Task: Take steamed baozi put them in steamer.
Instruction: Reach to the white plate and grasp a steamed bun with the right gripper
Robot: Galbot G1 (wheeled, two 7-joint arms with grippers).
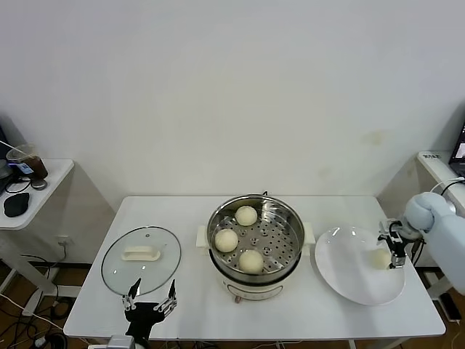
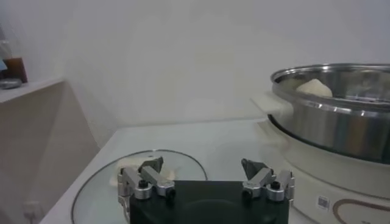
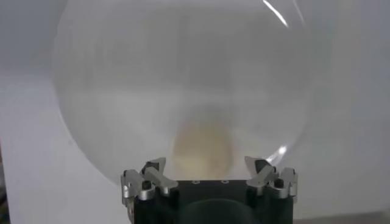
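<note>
Three cream-white baozi lie in the steel steamer on its cream base at the table's middle. A fourth baozi rests on the white plate at the right. My right gripper hangs over it, open, its jaws either side of the bun without closing on it. My left gripper is open and empty at the front left, beside the glass lid. The steamer's wall also shows in the left wrist view, with one bun inside.
The round glass lid with a cream handle lies flat at the table's left. A side table with a cup and dark objects stands at the far left. The plate reaches close to the table's right front edge.
</note>
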